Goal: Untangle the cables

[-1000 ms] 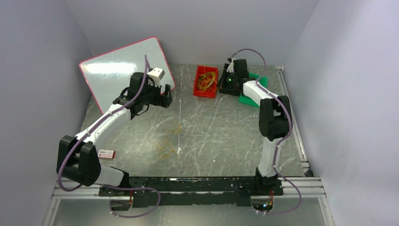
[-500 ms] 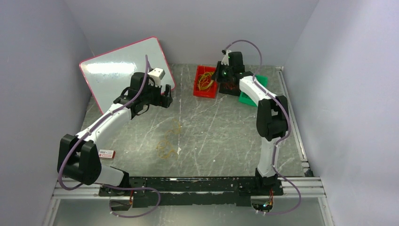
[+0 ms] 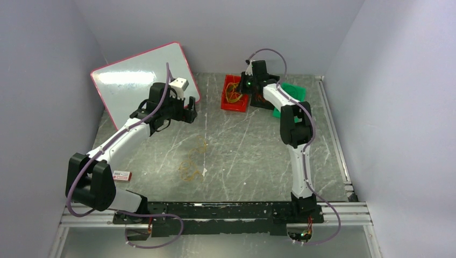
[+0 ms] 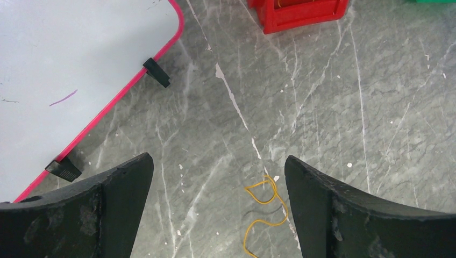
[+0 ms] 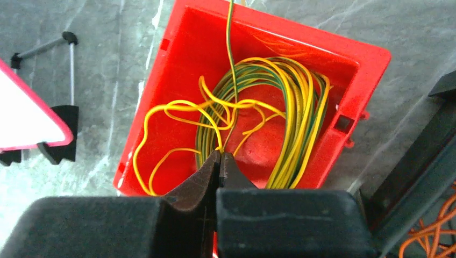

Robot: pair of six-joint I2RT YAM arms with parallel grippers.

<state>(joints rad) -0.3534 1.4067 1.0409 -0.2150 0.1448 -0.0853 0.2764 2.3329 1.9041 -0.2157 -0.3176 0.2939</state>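
Red plastic bin (image 5: 371,70), open-topped, at 12 o'clock on the grey marbled table (image 4: 322,107), holds most of the cables (image 5: 290,107): a coil of thin yellow and green-yellow wire with several loose yellow loops crossing over it.

The right gripper (image 5: 219,161) is down in the bin with its fingers pressed together. They appear to pinch 1 green-yellow strand (image 5: 231,64) that runs straight toward 12 o'clock in the right wrist view and out of the picture.

The left gripper (image 4: 218,158) hangs above the table at about 10 o'clock, fingers spread wide and holding nothing, near the red-rimmed white board (image 4: 64,54).

A few yellow wire loops (image 3: 191,164) lie apart from the bin, near the table's centre toward 7 o'clock. More orange wire (image 5: 430,228) shows at 4 o'clock in the right wrist view, outside the bin.

Step in hand, as judged: lowering the held wire into the red bin to let it go.

To do it well:
1. Lower the strand slowly into the bin.
2. Watch whether the crossing yellow loops stay inside the bin.
3. If the whole coil or the light bin begins to shift, pause before going lower.
4. Release the wire inside the bin, then lift the empty gripper clear.
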